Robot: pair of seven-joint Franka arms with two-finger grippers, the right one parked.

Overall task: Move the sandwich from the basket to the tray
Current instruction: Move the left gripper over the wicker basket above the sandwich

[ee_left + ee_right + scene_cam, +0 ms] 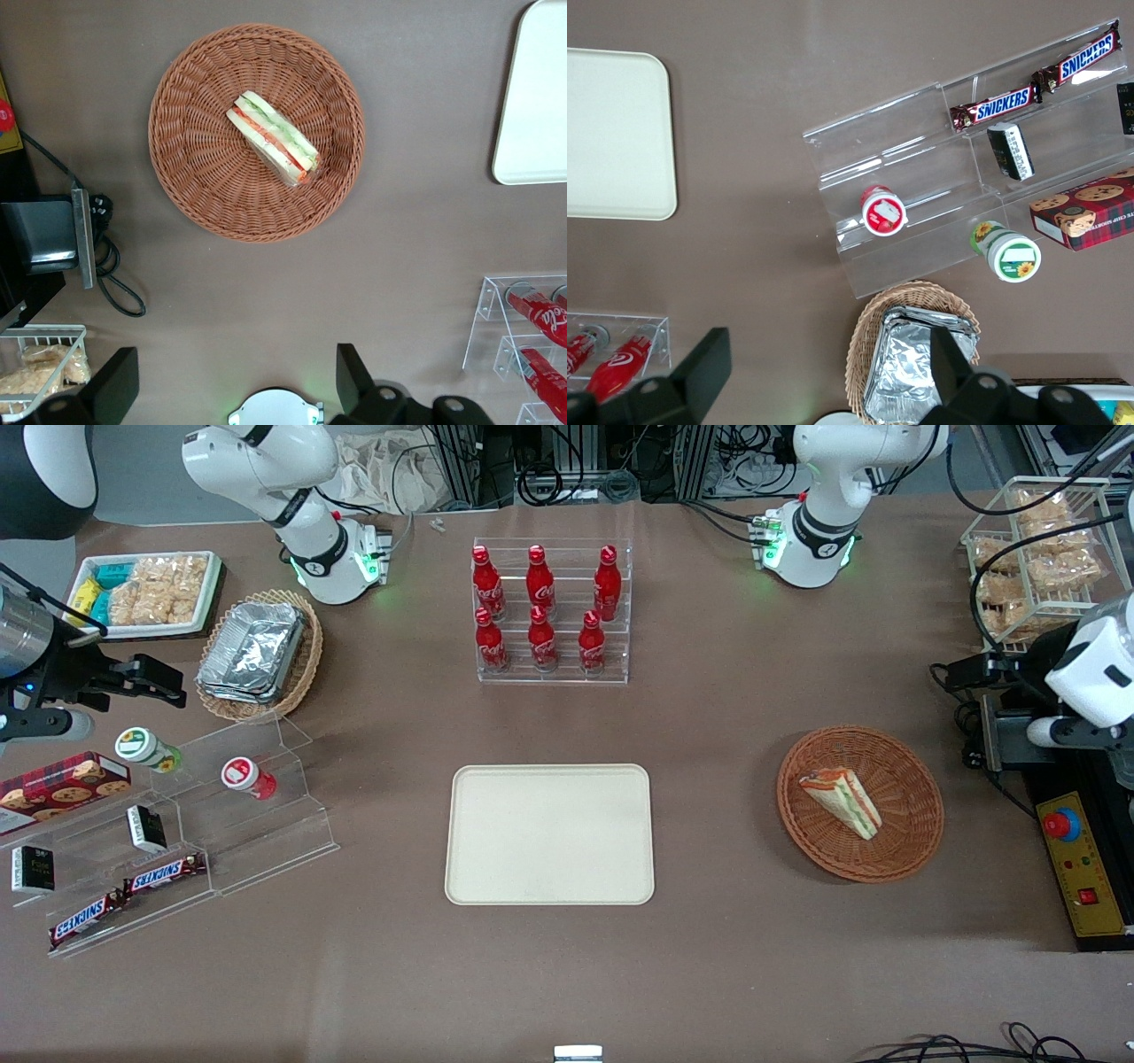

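While the sandwich [273, 137] lies in the basket [190, 97], the end effector [237, 381] hovers above, spread wide, empty.

front overhead, wrists downward, tray [549, 834] shared

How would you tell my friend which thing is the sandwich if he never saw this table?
Find the round reddish-brown basket toward the working arm's end of the table, beside the cream tray. The sandwich lies in it, alone: a white bread wedge with red, orange and green stripes. The open claw hangs above the table near the basket.
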